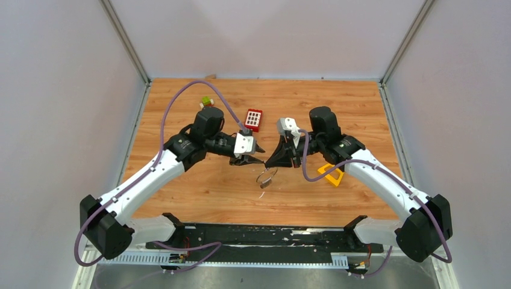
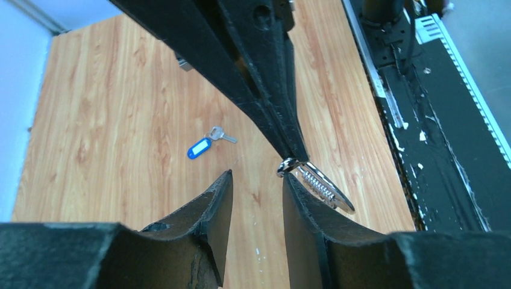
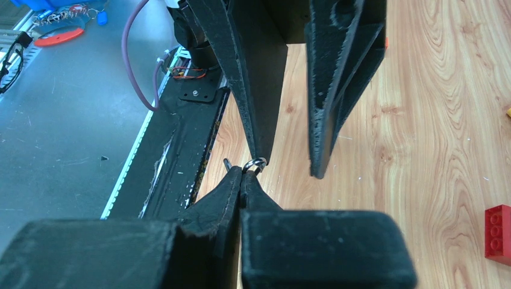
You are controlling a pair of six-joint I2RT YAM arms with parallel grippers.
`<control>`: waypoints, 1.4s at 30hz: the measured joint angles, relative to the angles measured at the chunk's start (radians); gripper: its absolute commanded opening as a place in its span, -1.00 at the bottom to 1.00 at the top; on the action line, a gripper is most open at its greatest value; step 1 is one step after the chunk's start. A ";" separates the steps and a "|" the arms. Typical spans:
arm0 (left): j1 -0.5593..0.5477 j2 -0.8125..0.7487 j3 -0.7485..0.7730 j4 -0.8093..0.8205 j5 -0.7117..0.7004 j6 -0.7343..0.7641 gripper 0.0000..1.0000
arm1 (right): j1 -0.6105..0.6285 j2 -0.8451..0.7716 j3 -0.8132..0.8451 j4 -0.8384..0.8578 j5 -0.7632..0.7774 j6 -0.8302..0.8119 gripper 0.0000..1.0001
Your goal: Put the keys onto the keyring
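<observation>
My right gripper (image 3: 244, 173) is shut on the keyring (image 3: 255, 163), a thin silver wire ring pinched at its top edge. In the left wrist view the keyring (image 2: 318, 184) hangs from the right arm's fingertips (image 2: 291, 150) and rests against the outer side of my left gripper's right finger. My left gripper (image 2: 258, 177) is open with only bare wood between its fingers. A silver key with a blue tag (image 2: 203, 146) lies flat on the table beyond it. From above, both grippers (image 1: 256, 158) (image 1: 275, 161) meet tip to tip mid-table, with the keyring (image 1: 266, 176) dangling below them.
A red brick (image 1: 253, 120) lies just behind the grippers. A yellow triangular block (image 1: 331, 174) sits under the right forearm. A small green and yellow block (image 1: 206, 101) is at the back left. The black base rail (image 1: 265, 236) runs along the near edge.
</observation>
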 measured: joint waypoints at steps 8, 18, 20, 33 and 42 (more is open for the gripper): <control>0.000 0.017 0.012 -0.094 0.082 0.121 -0.42 | 0.000 0.000 0.000 -0.002 -0.008 -0.003 -1.00; 0.000 0.017 0.012 -0.090 0.107 0.136 -0.21 | 0.000 0.000 0.000 -0.005 -0.013 -0.003 -1.00; 0.000 0.018 0.012 -0.076 0.108 0.132 -0.21 | 0.000 0.000 0.000 -0.005 -0.014 -0.003 -1.00; -0.008 0.047 0.012 -0.048 0.128 0.126 -0.65 | -0.002 0.000 0.000 -0.005 -0.014 -0.004 -1.00; -0.008 0.046 0.012 -0.058 0.128 0.126 -0.96 | -0.005 0.000 0.000 -0.019 -0.013 -0.008 -1.00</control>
